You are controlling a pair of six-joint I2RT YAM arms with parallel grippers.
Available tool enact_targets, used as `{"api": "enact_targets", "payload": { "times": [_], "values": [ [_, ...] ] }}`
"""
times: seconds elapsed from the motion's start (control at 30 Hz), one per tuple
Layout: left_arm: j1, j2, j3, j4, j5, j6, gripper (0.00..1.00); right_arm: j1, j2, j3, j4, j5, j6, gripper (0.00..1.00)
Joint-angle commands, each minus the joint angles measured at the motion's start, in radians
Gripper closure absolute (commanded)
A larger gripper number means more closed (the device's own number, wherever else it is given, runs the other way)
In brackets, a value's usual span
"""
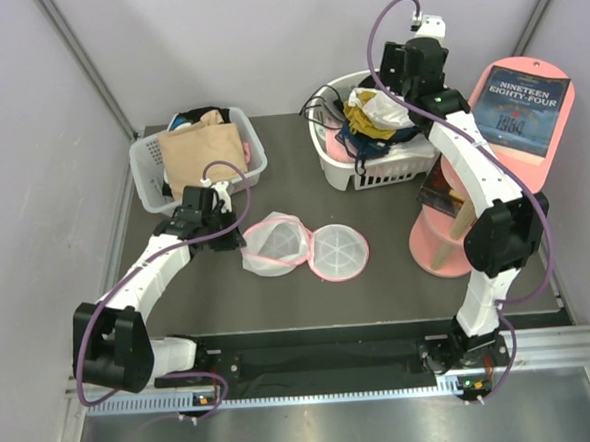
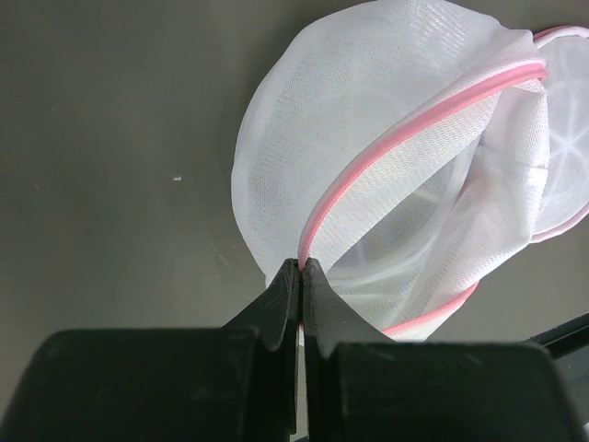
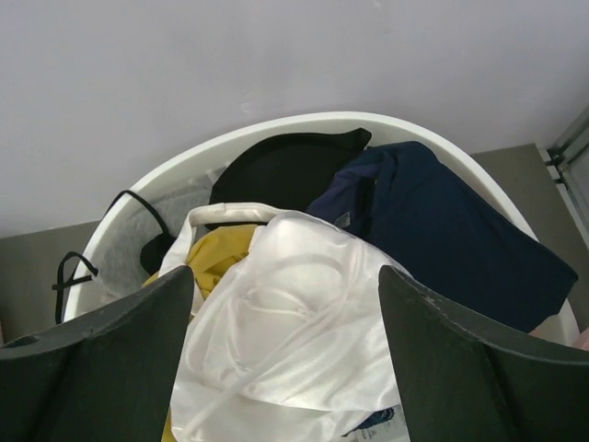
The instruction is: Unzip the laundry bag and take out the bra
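The laundry bag point(image 1: 276, 242) lies open on the dark table, its two white mesh halves with pink rims spread apart, the flat half point(image 1: 338, 250) to the right. My left gripper point(image 1: 228, 235) is shut on the bag's pink rim point(image 2: 386, 147), seen close in the left wrist view. The white satin bra point(image 3: 294, 341) lies on top of clothes in the round white basket point(image 1: 409, 160) at the back. My right gripper point(image 1: 393, 100) hangs open just above the bra, its fingers point(image 3: 110, 341) on either side of it and apart from it.
A slotted white basket point(image 1: 154, 185) with a beige garment point(image 1: 203, 151) stands back left. The round basket also holds mustard-yellow point(image 3: 216, 258), navy point(image 3: 442, 230) and black clothes. A pink stand point(image 1: 454, 233) with a book point(image 1: 520, 107) stands at the right.
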Motion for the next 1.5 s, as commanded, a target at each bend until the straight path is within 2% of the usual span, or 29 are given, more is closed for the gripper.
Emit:
{"api": "enact_targets", "payload": {
  "times": [0.0, 0.23, 0.33, 0.57, 0.87, 1.0, 1.1, 1.23, 1.47],
  "values": [
    [-0.002, -0.021, 0.029, 0.004, 0.0, 0.013, 1.0, 0.0, -0.078, 0.034, 0.015, -0.05, -0.006, 0.19],
    [-0.002, -0.018, 0.032, 0.004, 0.003, 0.013, 1.0, 0.02, -0.17, -0.011, 0.033, -0.135, 0.002, 0.18],
    [-0.002, -0.017, 0.032, 0.005, 0.002, 0.013, 1.0, 0.064, -0.208, -0.041, 0.032, -0.195, -0.001, 0.18],
    [-0.002, -0.017, 0.031, 0.005, 0.002, 0.011, 1.0, 0.294, -0.221, -0.125, -0.031, -0.257, -0.007, 0.23],
    [-0.002, -0.032, 0.029, 0.007, -0.003, 0.013, 1.0, 0.472, -0.332, -0.553, 0.026, -0.317, 0.233, 0.3],
    [-0.002, -0.029, 0.034, 0.005, 0.011, 0.011, 1.0, 0.477, -0.432, -0.792, 0.013, -0.277, 0.327, 0.32],
    [-0.002, -0.029, 0.037, 0.008, 0.014, 0.01, 1.0, 0.477, -0.477, -0.895, -0.026, -0.212, 0.358, 0.32],
    [-0.002, -0.026, 0.035, 0.01, 0.019, 0.01, 1.0, 0.463, -0.487, -0.964, -0.065, -0.156, 0.375, 0.33],
    [-0.002, -0.037, 0.029, 0.007, 0.002, 0.011, 1.0, 0.368, -0.452, -1.048, -0.062, -0.179, 0.396, 0.38]
  ]
}}
